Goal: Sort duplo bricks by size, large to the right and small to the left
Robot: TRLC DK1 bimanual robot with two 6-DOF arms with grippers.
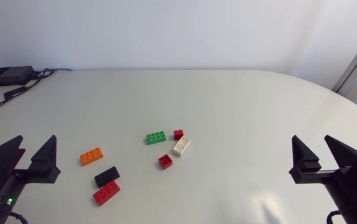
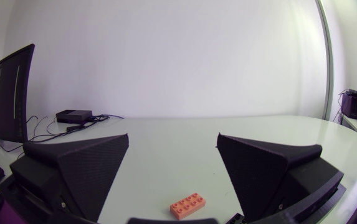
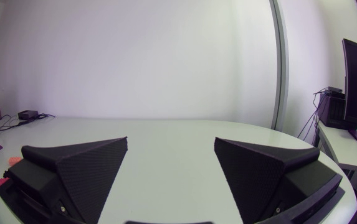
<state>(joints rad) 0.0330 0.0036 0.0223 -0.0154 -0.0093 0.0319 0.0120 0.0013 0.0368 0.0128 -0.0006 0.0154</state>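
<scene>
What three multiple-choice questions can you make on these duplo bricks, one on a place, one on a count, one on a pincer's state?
1. Where on the table does the orange brick lie?
A left side
B right side
C far edge

2. How many small red bricks are there?
A one
B two
C four

3. How does the right pincer stand?
A open and empty
B shut on a brick
C shut and empty

Answers:
1 A, it lies just ahead of the left pincer.
2 B, two small red squares sit near the middle, the second at.
3 A, its fingers stand wide apart with only bare table between them.
</scene>
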